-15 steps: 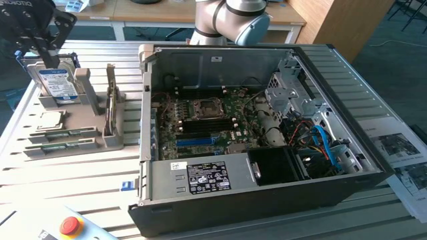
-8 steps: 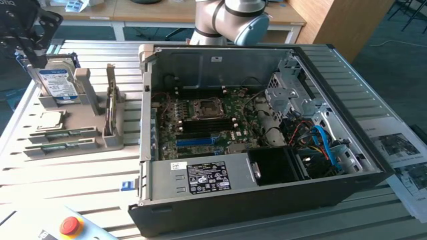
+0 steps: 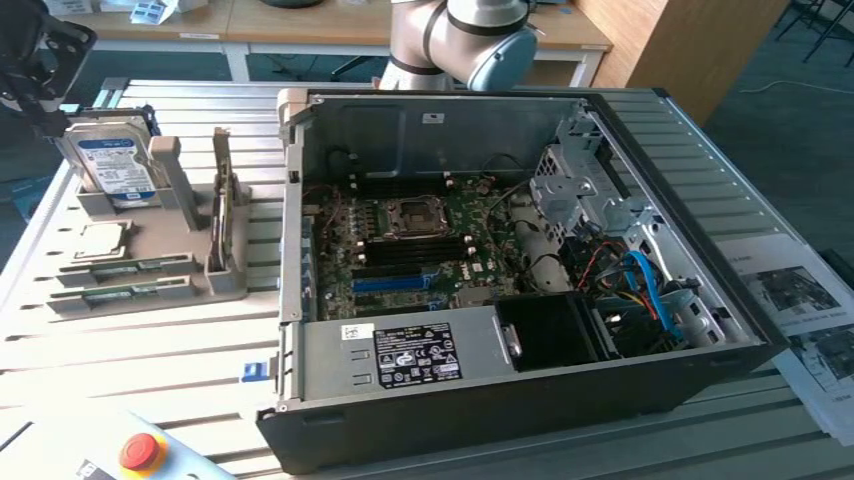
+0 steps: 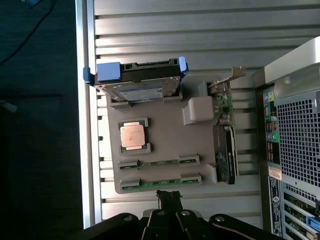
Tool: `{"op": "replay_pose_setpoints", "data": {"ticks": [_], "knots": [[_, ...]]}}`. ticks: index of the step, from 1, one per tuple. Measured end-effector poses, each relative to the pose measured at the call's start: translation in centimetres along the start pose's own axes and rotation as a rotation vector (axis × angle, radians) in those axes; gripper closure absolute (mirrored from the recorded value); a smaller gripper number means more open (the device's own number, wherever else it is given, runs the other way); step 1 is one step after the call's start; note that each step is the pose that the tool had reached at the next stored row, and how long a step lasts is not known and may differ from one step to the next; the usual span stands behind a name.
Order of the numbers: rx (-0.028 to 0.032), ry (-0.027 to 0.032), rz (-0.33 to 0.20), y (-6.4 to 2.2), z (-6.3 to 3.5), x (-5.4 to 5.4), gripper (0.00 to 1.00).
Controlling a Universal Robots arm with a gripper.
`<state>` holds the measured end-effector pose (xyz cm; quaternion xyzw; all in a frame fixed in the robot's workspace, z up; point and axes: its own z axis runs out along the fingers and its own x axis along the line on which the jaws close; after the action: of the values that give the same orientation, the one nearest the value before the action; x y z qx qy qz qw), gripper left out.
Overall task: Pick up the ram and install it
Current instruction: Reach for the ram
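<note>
On the grey holder (image 4: 170, 135), which sits on the slatted table (image 3: 134, 370) just beside the open computer case (image 3: 534, 130), the ram (image 4: 160, 183) stands on its long edge in the outermost cradle. End brackets pin it, probably so that its long middle stays free for a grasp. A second stick (image 4: 159, 162) fills the neighbouring cradle. Beyond that lie the square processor (image 4: 133, 136) and the hard drive (image 4: 137, 80), which stands on edge at the holder's opposite end. An expansion card (image 4: 225, 135) stands upright along the holder's case side. The gripper (image 4: 169, 197) hangs above the holder's ram end, fingers pressed together with nothing between them, clear of the ram. By the look of it, the pick has not begun.
</note>
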<state>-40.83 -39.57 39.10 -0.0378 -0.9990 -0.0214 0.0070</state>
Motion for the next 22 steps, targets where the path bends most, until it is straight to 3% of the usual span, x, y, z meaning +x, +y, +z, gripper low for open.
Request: {"op": "replay_pose_setpoints", "data": {"ticks": [9, 14, 22], "knots": [[0.0, -0.0001, 0.0, 0.08, 0.01, 0.0, 0.9], [0.0005, -0.0001, 0.0, 1.39, 0.07, 0.3, 0.9], [0.0005, 0.0, 0.0, 1.81, 0.08, 0.4, 0.9]]}}
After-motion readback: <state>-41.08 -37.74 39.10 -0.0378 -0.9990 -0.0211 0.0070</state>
